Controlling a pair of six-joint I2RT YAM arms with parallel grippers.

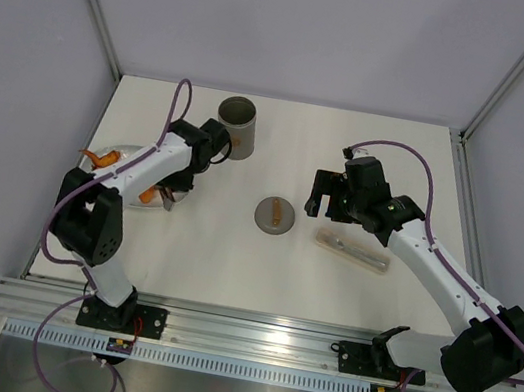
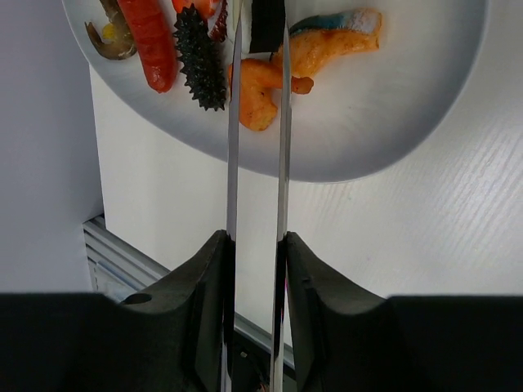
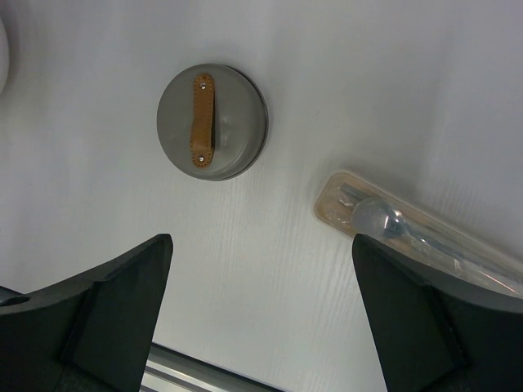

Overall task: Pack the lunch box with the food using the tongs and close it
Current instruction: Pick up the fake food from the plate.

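Note:
My left gripper point(image 2: 255, 245) is shut on the two silver arms of the tongs point(image 2: 231, 147), which reach out over a white plate point(image 2: 392, 122). The tong arms straddle an orange fried piece of food point(image 2: 255, 96). More food lies beside it: a red sausage point(image 2: 151, 41) and an orange piece point(image 2: 335, 42). From above, the left gripper point(image 1: 171, 192) hangs at the plate's point(image 1: 120, 149) right edge. The grey lunch box point(image 1: 237, 126) stands upright and uncovered behind it. Its round lid point(image 3: 212, 122) with a tan strap lies flat mid-table. My right gripper point(image 3: 261, 273) hovers open and empty near the lid.
A tan packet in clear wrapping point(image 3: 417, 233) with a spoon inside lies under the right gripper's right finger, seen also as the packet point(image 1: 352, 250) right of the lid point(image 1: 275, 215). A dark spiky piece point(image 2: 200, 57) sits on the plate. The metal rail point(image 1: 247, 336) runs along the near edge.

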